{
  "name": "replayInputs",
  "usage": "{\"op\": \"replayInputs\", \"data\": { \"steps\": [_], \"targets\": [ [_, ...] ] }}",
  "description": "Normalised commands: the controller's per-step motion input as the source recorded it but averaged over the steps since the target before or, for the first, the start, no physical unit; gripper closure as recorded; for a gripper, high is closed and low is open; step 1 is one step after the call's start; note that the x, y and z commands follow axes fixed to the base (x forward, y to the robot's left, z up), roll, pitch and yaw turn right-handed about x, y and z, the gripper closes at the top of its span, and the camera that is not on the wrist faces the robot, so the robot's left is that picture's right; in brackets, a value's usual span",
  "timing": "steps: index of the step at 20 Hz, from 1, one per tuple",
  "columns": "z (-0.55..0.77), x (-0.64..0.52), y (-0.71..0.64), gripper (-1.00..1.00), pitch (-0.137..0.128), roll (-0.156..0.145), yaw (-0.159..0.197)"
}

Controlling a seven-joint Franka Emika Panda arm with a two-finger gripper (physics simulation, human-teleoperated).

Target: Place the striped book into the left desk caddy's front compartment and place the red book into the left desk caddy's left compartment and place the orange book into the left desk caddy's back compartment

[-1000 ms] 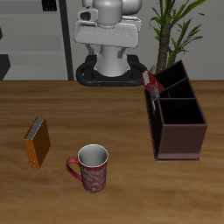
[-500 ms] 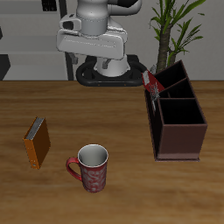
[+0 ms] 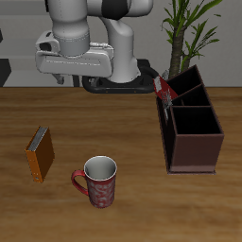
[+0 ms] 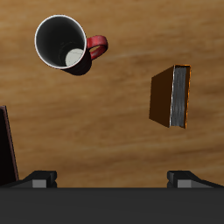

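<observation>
The orange book stands upright on the table, away from the caddy, and shows with greyish page edges in the wrist view. My gripper hangs high above the table, farther back than the book. Its fingers are spread wide, so my gripper is open and empty. The left desk caddy is a dark maroon box with tall walls. At its back outer wall a red book and a striped book show small; I cannot tell how they sit there.
A red patterned mug stands near the table's front edge, between the orange book and the caddy, and its white inside shows in the wrist view. A potted plant rises behind the caddy. The caddy's dark edge borders the wrist view.
The arm has swung sideways from above its base toward the orange book's side of the table. The books, the mug and the caddy have not moved.
</observation>
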Motion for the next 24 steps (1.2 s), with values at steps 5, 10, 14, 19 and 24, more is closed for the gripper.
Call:
{"op": "replayInputs", "data": {
  "steps": [5, 10, 14, 19, 24],
  "targets": [
    [0.08, 0.16, -0.61, -1.00, -0.004, -0.051, 0.074],
    [0.01, 0.09, -0.45, -1.00, 0.001, -0.027, 0.051],
    [-0.05, 0.09, -0.39, -1.00, 0.005, 0.022, -0.001],
    [-0.11, 0.13, -0.35, -1.00, 0.028, -0.019, 0.023],
    [-0.18, 0.17, -0.19, -1.00, 0.016, -0.002, 0.008]
  ]
}}
